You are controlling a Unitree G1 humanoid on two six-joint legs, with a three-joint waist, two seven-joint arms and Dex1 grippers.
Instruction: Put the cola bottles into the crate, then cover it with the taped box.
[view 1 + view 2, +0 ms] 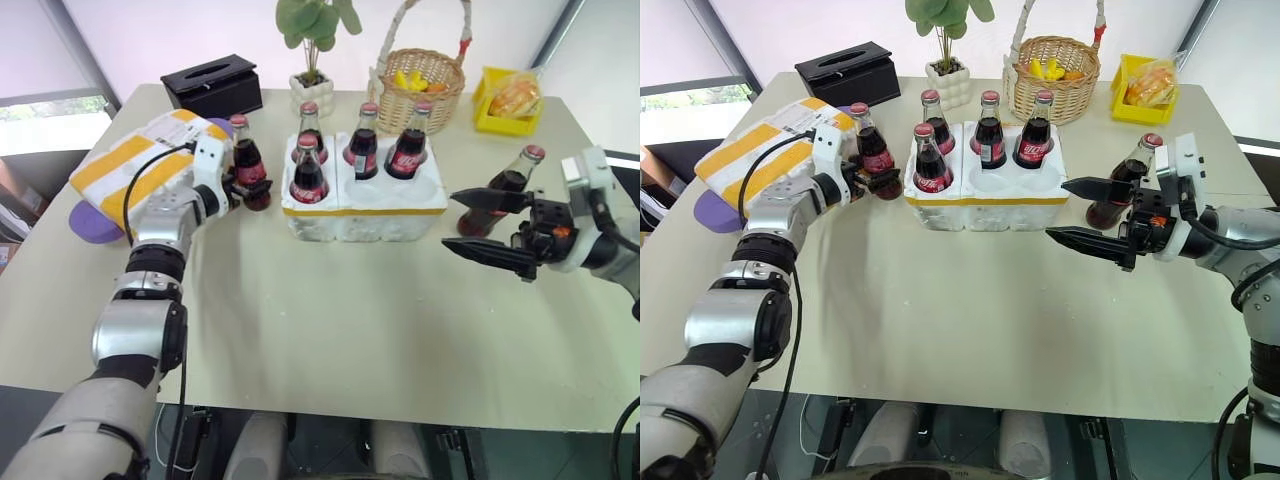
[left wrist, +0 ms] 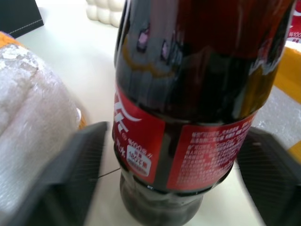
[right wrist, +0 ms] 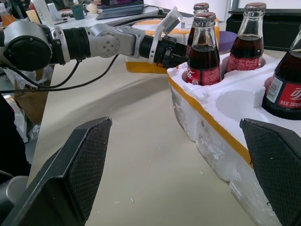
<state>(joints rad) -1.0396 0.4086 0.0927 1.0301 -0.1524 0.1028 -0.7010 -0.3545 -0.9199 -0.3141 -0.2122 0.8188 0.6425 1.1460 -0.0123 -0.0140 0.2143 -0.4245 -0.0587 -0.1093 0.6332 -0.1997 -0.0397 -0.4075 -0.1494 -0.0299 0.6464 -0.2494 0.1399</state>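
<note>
The left gripper (image 1: pixel 246 190) is straddling a small dark glass cola bottle (image 1: pixel 247 163) standing on the tabletop (image 1: pixel 330 310), left of the white styrofoam crate (image 1: pixel 365 212), fingers not visibly touching. An off-centre squeeze could topple it. The right gripper (image 1: pixel 487 226) is gaping empty.

Bright, even daylight falls from the windows behind the table (image 1: pixel 330 330), leaving soft shadows. In the left wrist view the close cola bottle (image 2: pixel 188 103) is sharp but the tool fingers (image 2: pixel 70 179) blur.
</note>
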